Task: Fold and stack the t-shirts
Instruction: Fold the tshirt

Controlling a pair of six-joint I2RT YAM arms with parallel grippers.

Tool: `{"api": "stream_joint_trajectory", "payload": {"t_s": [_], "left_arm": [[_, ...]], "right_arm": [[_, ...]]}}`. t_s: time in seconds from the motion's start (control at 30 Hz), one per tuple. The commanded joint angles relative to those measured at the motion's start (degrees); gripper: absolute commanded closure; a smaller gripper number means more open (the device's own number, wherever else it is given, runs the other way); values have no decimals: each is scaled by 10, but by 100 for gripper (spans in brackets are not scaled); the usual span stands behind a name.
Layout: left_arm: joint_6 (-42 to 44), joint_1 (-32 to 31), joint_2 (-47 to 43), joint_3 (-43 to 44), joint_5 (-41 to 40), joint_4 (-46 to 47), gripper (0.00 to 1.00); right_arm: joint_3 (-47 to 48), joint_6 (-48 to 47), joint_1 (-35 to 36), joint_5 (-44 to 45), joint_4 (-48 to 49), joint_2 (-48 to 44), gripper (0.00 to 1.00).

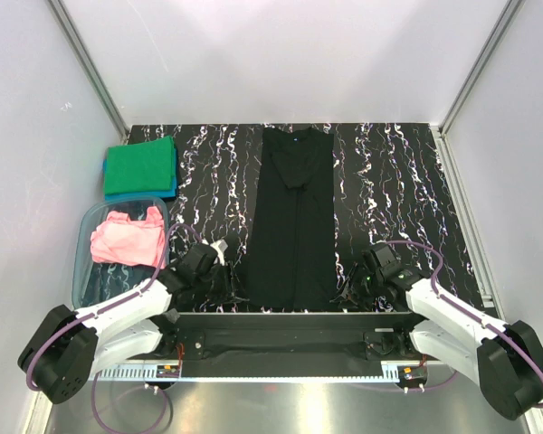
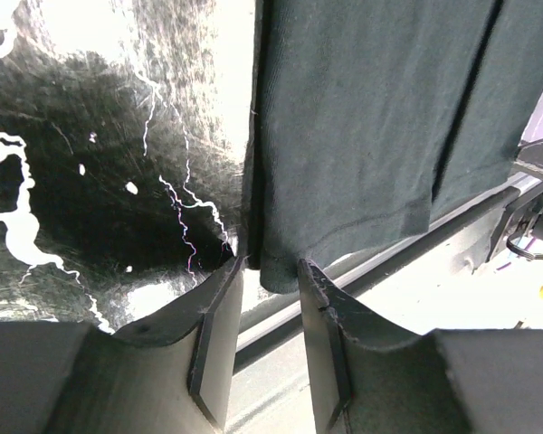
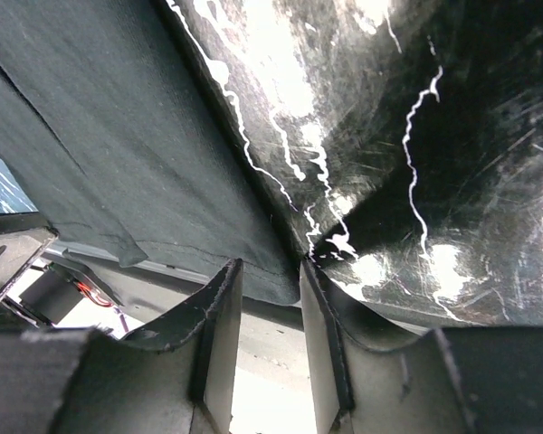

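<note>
The black t-shirt [image 1: 294, 226] lies as a long narrow strip down the middle of the table, neck at the far end. My left gripper [image 1: 233, 287] is at its near left corner. In the left wrist view the jaws [image 2: 270, 262] stand open, and the hem corner of the black t-shirt [image 2: 362, 117] hangs between the tips. My right gripper [image 1: 348, 294] is at the near right corner. Its jaws [image 3: 270, 262] are also open around the hem of the black t-shirt [image 3: 100, 136]. A folded green t-shirt [image 1: 140, 165] lies on a blue one [image 1: 145, 194] at the far left. The pink t-shirt [image 1: 127, 240] lies crumpled in the tub.
The clear blue-tinted tub [image 1: 86, 271] stands at the near left, beside my left arm. The marbled black table [image 1: 389, 181] is walled by white panels on three sides. A dark rail [image 1: 290, 318] runs along the near edge under the shirt's hem.
</note>
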Motion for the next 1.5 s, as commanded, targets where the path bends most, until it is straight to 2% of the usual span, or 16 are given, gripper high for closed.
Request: {"api": "stream_joint_trajectory", "payload": {"t_s": [0.0,0.13,0.2,0.3,0.37,0.4,0.47,0.53,0.77,0.9,1.13,1.3,1.47], "left_arm": [[-6,-5,2,-22,-16,-13,62],[-11,-7,11,-28,-12,4,64],[-13,-8,11,-29,-10,8,68],[-18,-7,6,-28,0,19,77],[-21,-8,2,-27,3,26,90],[-26,-7,0,-27,5,27,95],[-30,-8,-1,-23,8,31,100],[-38,-7,-6,-21,10,29,100],[-69,-7,-8,2,18,32,100],[-65,-7,9,43,13,18,100],[-44,12,40,138,-19,-47,100],[0,66,80,201,0,-65,100],[49,108,147,282,9,-86,100]], "right_arm": [[-13,4,9,17,-34,-13,60],[-20,10,10,20,-27,-18,65],[-25,11,10,21,-18,-18,71],[-30,14,11,20,-6,-27,80],[-31,15,9,14,6,-35,84],[-32,17,11,12,8,-42,90],[-27,19,10,11,3,-51,95],[-22,19,10,12,-10,-66,100],[3,30,10,27,-29,-108,100],[25,26,10,40,-32,-101,100],[104,-11,10,77,-40,-34,100],[157,-44,10,115,-45,12,100],[263,-97,8,165,-60,97,100]]}}
